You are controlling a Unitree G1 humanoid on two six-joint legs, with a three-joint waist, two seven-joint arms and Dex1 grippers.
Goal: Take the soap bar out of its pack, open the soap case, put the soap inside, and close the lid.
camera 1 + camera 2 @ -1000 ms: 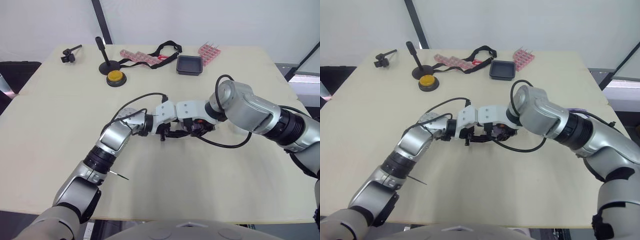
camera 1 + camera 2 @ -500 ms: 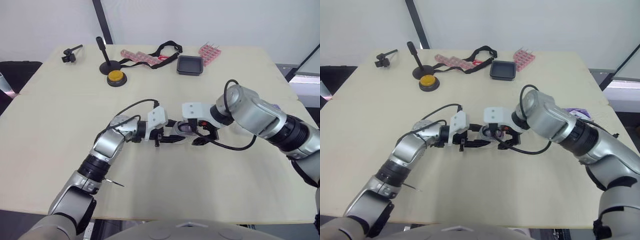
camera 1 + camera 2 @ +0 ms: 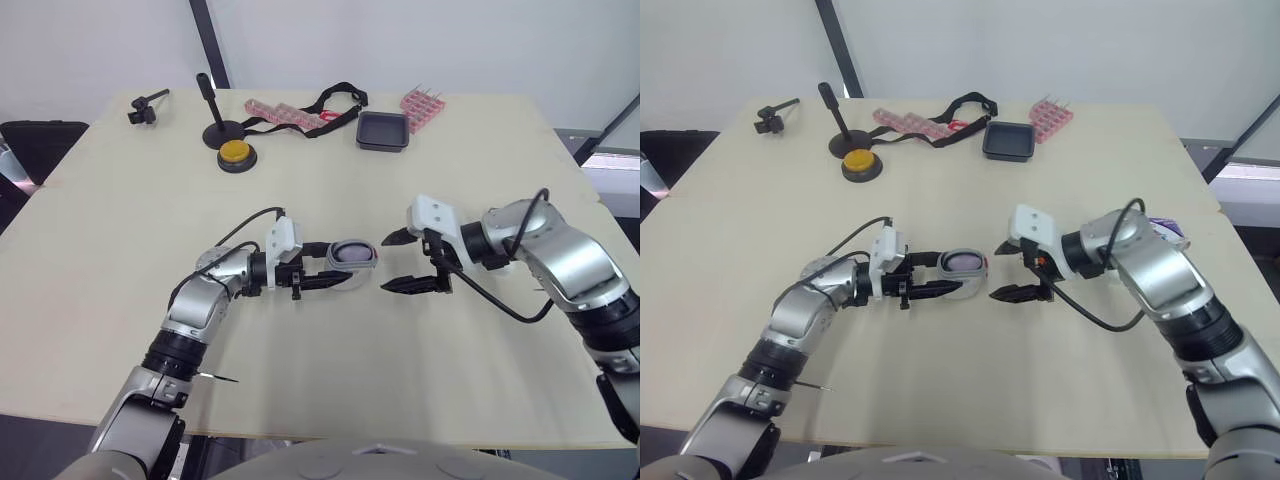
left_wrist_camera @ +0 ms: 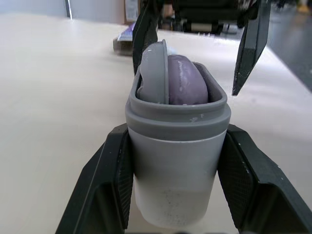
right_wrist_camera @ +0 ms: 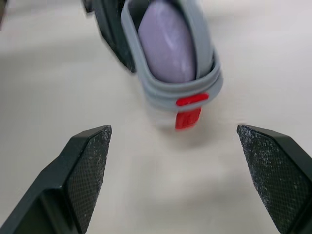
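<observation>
My left gripper [image 3: 345, 266] is shut on the grey soap case [image 3: 352, 253], holding it by its sides just above the middle of the table. The purple soap bar [image 4: 183, 80] lies inside the case, and a grey lid part [image 4: 155, 73] stands beside it. The case has a red latch [image 5: 191, 101] on the end facing my right gripper. A short gap to the right of the case, my right gripper [image 3: 386, 264] is open with nothing between its fingers [image 5: 85, 165]. The purple soap pack [image 3: 1167, 228] lies at the table's right edge, behind my right arm.
At the back of the table stand a black tray [image 3: 381, 130], a yellow button [image 3: 234, 153], a black stand [image 3: 212, 110], pink packs [image 3: 285, 112] with a black strap, and a small black clamp [image 3: 147, 105].
My right gripper has drawn back to the right, off the case, and now stands open. My left gripper has pulled a little to the left with the case, which shows the soap inside.
</observation>
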